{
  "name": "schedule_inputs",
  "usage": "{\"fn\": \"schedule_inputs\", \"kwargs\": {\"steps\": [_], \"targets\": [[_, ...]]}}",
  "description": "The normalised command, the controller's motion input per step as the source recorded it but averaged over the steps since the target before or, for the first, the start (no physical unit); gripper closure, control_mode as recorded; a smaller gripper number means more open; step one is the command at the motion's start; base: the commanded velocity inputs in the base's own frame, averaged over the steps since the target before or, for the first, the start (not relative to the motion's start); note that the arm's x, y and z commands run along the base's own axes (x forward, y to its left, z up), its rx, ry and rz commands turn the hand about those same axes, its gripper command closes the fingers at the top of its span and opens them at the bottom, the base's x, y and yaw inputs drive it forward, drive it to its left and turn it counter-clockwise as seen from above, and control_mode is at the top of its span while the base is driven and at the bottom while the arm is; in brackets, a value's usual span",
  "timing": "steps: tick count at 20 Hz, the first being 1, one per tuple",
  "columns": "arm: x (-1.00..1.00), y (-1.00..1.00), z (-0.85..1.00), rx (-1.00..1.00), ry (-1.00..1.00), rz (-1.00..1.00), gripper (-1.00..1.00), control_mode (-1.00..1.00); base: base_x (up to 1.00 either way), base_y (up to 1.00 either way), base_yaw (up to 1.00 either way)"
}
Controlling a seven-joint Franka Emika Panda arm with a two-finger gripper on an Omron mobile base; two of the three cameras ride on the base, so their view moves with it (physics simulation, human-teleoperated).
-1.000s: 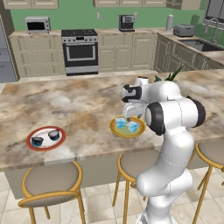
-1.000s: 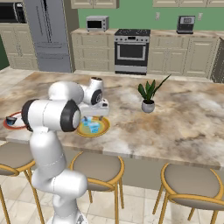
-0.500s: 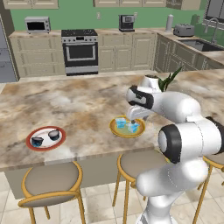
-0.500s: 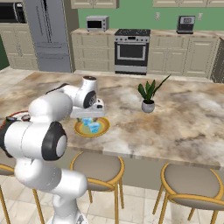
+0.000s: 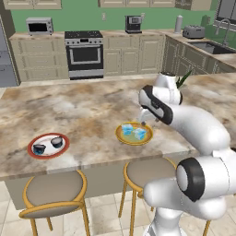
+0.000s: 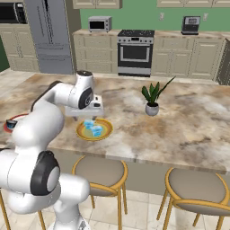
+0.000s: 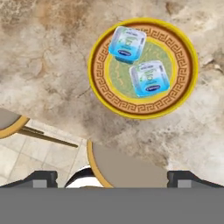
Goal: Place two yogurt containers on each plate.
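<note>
You see both light blue yogurt cups (image 7: 139,63) lying on yellow plate (image 5: 133,138), near counter edge. Both dark cups (image 5: 48,144) sit on red-rimmed plate (image 5: 33,153), far left. Claw (image 7: 111,178) hangs above stool and counter edge, fingers spread wide, holding nothing. Task looks complete; you have nothing left to place.

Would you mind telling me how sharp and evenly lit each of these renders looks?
Hand view: crisp, flat light; labels on both light blue yogurt containers are visible but unreadable on the yellow-rimmed plate. Left base view: soft, the dark cups are blobs. Right base view: even light, faint shadow under the plant.
</note>
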Motion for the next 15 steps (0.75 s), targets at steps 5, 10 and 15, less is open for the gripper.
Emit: {"fn": "schedule_inputs", "kwargs": {"steps": [5,10,15], "targets": [[-0.14,0.0,0.7,0.02,-0.04,-0.07,-1.0,-1.0,0.0,0.0,0.0],[-0.57,0.0,0.59,0.0,-0.13,-0.08,-1.0,-1.0,0.0,0.0,0.0],[-0.8,0.02,0.29,-0.03,-0.24,-0.07,-1.0,-1.0,0.0,0.0,0.0]]}}
